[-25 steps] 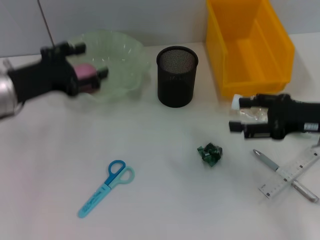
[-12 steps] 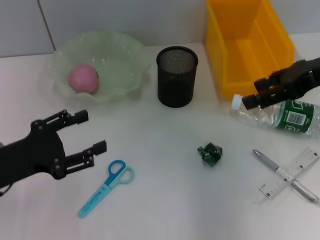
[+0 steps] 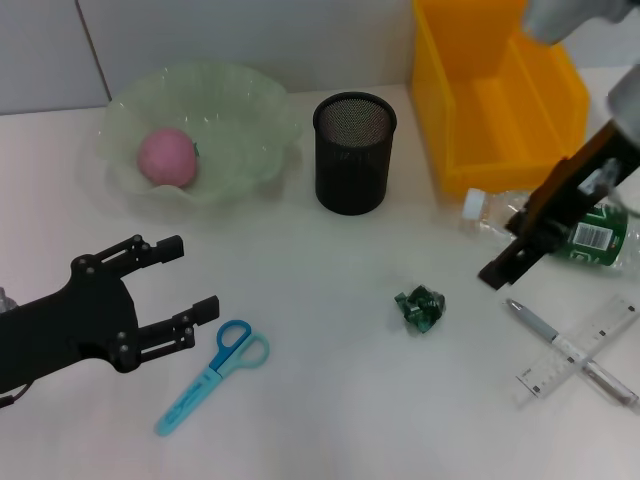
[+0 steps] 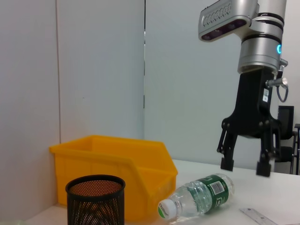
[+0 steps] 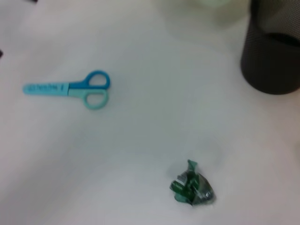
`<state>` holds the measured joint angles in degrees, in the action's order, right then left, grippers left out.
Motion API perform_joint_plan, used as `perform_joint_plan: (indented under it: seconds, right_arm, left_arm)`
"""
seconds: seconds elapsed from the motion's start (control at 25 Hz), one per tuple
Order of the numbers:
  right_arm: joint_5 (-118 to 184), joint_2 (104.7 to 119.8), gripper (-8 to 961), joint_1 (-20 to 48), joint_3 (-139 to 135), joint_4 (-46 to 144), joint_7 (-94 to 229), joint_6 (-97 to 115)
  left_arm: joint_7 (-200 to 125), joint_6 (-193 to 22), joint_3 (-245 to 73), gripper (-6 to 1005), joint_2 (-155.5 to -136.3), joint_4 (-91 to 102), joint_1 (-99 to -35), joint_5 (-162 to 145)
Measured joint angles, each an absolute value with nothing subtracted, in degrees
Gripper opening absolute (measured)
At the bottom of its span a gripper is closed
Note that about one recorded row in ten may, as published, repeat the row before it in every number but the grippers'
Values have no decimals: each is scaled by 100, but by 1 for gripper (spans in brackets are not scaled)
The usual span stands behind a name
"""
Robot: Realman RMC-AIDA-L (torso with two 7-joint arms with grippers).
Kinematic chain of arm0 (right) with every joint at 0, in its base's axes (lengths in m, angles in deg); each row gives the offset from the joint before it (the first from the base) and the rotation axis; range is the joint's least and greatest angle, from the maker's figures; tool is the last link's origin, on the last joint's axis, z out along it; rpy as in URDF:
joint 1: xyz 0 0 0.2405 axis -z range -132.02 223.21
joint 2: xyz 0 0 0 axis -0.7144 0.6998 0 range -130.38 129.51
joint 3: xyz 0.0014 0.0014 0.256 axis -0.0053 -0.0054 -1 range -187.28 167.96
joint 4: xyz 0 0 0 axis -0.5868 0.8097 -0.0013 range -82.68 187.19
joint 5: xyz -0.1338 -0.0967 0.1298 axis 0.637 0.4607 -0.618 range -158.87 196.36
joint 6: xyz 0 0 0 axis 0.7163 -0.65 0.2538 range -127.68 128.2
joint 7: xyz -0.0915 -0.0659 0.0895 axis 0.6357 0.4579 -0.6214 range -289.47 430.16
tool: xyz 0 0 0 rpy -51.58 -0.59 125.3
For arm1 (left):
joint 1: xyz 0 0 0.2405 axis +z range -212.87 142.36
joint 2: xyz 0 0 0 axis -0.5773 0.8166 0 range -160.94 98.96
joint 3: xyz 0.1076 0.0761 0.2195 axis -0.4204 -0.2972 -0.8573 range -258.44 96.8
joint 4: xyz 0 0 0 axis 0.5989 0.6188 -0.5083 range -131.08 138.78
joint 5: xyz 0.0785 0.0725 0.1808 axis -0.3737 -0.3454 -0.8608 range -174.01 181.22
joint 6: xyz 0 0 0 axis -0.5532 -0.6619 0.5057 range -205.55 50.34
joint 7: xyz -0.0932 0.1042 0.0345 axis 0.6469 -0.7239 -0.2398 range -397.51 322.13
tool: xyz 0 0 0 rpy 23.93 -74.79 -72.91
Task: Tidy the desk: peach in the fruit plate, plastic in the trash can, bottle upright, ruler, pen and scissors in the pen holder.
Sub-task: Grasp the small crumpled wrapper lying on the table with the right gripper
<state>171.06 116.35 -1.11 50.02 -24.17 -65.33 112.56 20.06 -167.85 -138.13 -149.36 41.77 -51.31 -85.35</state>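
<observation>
Bottle lying flat, green label, white cap — seemingly empty

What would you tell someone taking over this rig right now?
Left claw: open, empty, beside the scissors.
Right claw: open, above the lying bottle.
Done: peach in the fruit plate.
Left: green plastic to the yellow trash can; stand the bottle; scissors, pen and ruler into the pen holder.

Black wire-mesh pen holder
</observation>
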Motion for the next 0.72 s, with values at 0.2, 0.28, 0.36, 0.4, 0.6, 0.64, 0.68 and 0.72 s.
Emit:
perform_joint_plan:
  seconds: [0.2,0.28,0.36,0.4,0.6,0.64,0.68,0.72]
  right_arm:
    - [17372,11882,813,-42,5925,-2572,-7010,10816]
    - [17361,11875,812,-32,6284,-2461,-7203,10573]
    - [17361,11879,812,-34,6515,-2322,-7308,10351]
    - [17361,11882,812,-44,6617,-2231,-7357,10241]
    - [17361,11904,811,-200,7187,-1662,-7545,9755]
    - [17361,11911,811,-252,7417,-1494,-7632,9594]
    - [17361,11911,811,-252,7417,-1494,-7632,9594]
    - [17361,11912,811,-262,7517,-1437,-7672,9523]
  left_arm:
    - [1979,-16780,-13812,788,-14931,4156,-5147,-8535]
    - [1953,-16780,-13812,788,-14931,4111,-5157,-8536]
    - [1913,-16780,-13812,788,-14928,4026,-5179,-8539]
    - [1893,-16780,-13812,788,-14924,3989,-5192,-8540]
    - [1876,-16775,-13812,788,-14921,3949,-5232,-8543]
    - [1876,-16775,-13812,788,-14920,3949,-5237,-8544]
    - [1875,-16775,-13812,788,-14920,3949,-5245,-8543]
    - [1874,-16775,-13813,788,-14920,3949,-5257,-8543]
